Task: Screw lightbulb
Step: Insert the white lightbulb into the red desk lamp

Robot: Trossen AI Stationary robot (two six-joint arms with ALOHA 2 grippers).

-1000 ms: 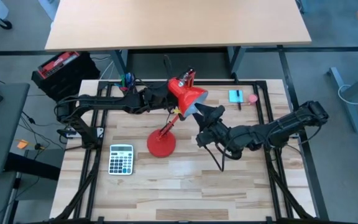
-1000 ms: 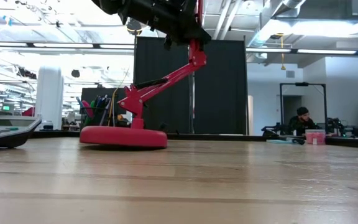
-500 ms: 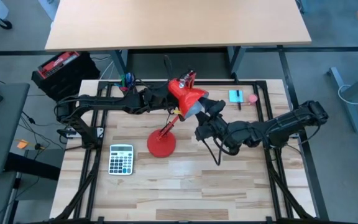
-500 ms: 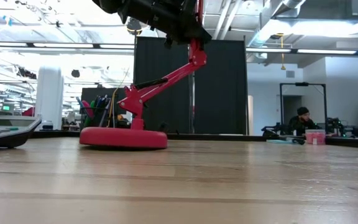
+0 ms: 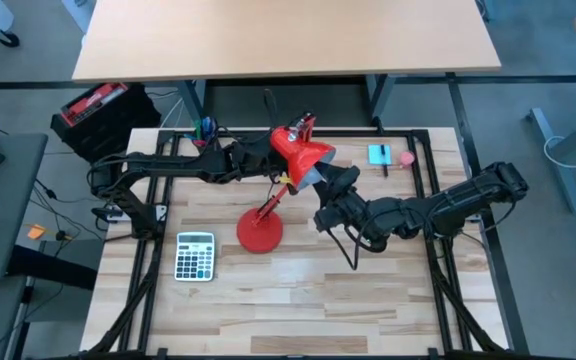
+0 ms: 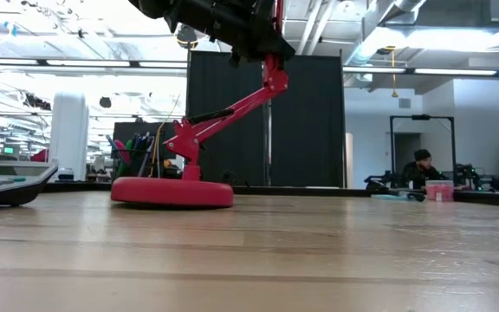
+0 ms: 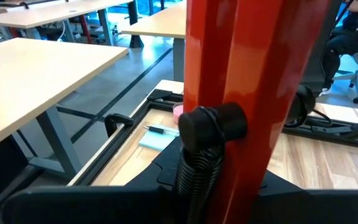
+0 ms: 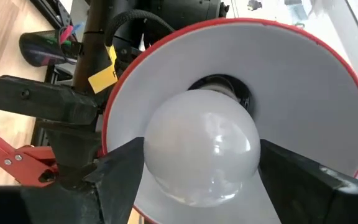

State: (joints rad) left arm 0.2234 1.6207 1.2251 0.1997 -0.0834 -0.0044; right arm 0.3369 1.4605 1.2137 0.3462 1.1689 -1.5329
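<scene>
A red desk lamp stands on its round base (image 5: 259, 231) on the wooden table, its arm (image 6: 232, 108) slanting up to the cone shade (image 5: 303, 152). The pale white lightbulb (image 8: 201, 149) sits inside the shade's white inner side (image 8: 303, 93), its narrow end in the socket (image 8: 219, 84). My right gripper (image 5: 331, 183) is at the shade's mouth, closing around the bulb. My left gripper (image 5: 271, 163) is at the lamp's upper arm just behind the shade, shut on it; the red strut (image 7: 241, 74) fills its wrist view. My left gripper holds the lamp's red upper strut (image 7: 229, 162) near the head joint, coming level from the table's left. The strut itself hides the fingertips. The lamp stands on its base. My right gripper has the bulb's round wide end (image 8: 154, 155) between its two open fingers (image 8: 120, 171), one on each side. It comes from the table's right, slanting up into the shade's mouth. The bulb's narrow end is in the socket.
A calculator (image 5: 195, 256) lies near the lamp's base toward the table's left. A blue note pad with a pen (image 5: 378, 154) and a small pink thing (image 5: 406, 157) lie at the far right. A black frame (image 5: 438, 200) borders the table.
My right gripper has shifted slightly at the shade's mouth, toward the far edge and back, its cable swinging with it. It has opened a little around the bulb. The lamp and my left gripper have kept still.
</scene>
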